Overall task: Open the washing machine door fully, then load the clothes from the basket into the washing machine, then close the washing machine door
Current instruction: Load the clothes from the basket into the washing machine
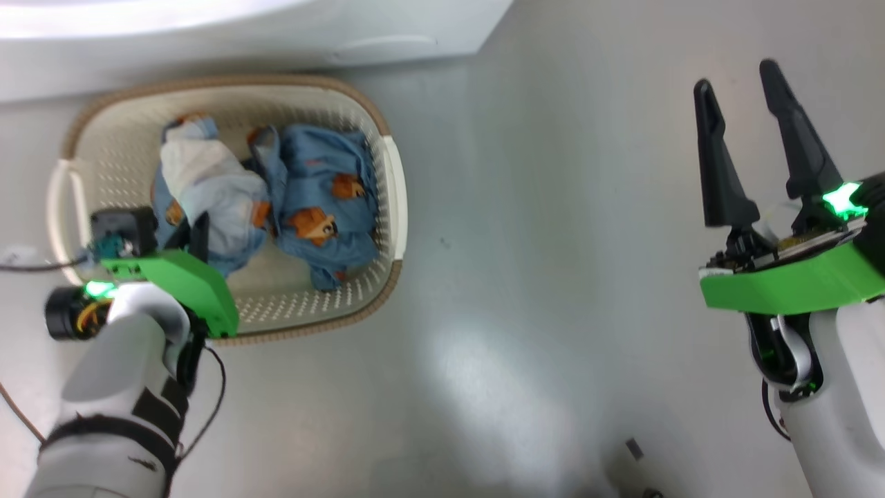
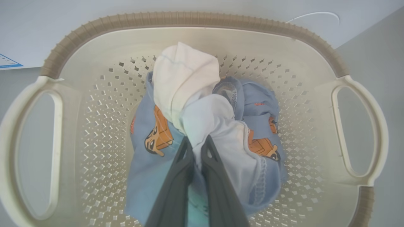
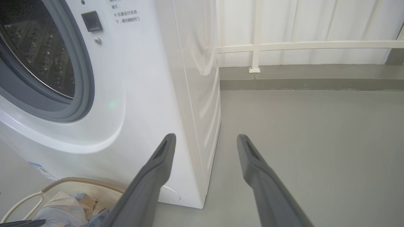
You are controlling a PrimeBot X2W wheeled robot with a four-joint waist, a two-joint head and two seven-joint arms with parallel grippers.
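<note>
In the basket (image 2: 189,20), on the floor (image 1: 553,242) just before the washing machine (image 3: 142,78), the left tool (image 2: 197,142) is clenched on the white-lined bundle of the clothes (image 2: 202,104) — the right tool (image 1: 735,73) hangs released, spread wide — well apart, over the floor

This is looking like a home laundry corner, perhaps a balcony or utility space. A white front-loading washing machine (image 3: 142,94) is standing on a bare grey floor (image 3: 315,142), its steel drum (image 3: 41,50) showing through the round opening. A perforated laundry basket (image 1: 397,194) is sitting on the floor at six o'clock from the machine, holding printed blue clothes (image 1: 325,200). At one o'clock in the right wrist view, a white railing (image 3: 284,46) is running across pale panels (image 3: 315,22) above a low grey curb (image 3: 300,83).
</note>
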